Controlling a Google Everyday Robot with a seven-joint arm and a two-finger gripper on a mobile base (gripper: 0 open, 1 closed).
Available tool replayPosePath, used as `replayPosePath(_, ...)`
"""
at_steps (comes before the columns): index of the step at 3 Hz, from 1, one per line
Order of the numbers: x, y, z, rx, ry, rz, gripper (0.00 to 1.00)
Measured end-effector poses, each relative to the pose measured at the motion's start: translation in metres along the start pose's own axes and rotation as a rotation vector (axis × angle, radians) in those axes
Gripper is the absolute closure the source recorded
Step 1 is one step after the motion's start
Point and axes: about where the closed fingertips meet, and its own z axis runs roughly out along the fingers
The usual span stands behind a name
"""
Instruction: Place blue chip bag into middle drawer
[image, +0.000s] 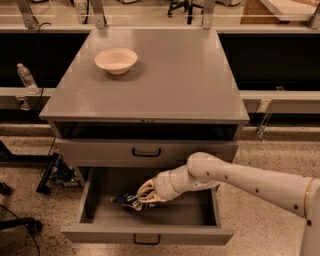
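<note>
Speckled flooring (272, 150) surrounds a grey cabinet (165, 80) whose flat top carries a cream bowl (116, 60) near its back left corner. Below the top is a dark open slot, then a closed drawer front (90, 152) with a black handle (146, 152). Beneath that, the middle drawer (100, 234) is pulled well out toward the camera. A white arm (250, 181) reaches in from the right and angles down into this drawer, ending in the gripper (142, 196), which sits low over the middle of the drawer's floor. Its tan fingers (146, 189) are closed over the right end of the blue chip bag (124, 201). The bag is inside the drawer, left of centre, at or just above the floor; whether it touches the floor cannot be told. Its long axis runs roughly parallel to the drawer front, the free end pointing toward the left wall. A water bottle (25, 77) stands on the ledge at far left.
</note>
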Motion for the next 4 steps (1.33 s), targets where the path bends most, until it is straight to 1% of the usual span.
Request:
replayPosePath(1, 0.014, 0.01, 0.017, -0.04, -0.004, 0.033, 1.0)
replayPosePath(2, 0.026, 0.016, 0.027, -0.07, -0.002, 0.069, 1.0)
replayPosePath(3, 0.026, 0.017, 0.028, -0.073, -0.004, 0.068, 0.82)
replayPosePath(4, 0.025, 0.018, 0.03, -0.075, -0.006, 0.068, 0.59)
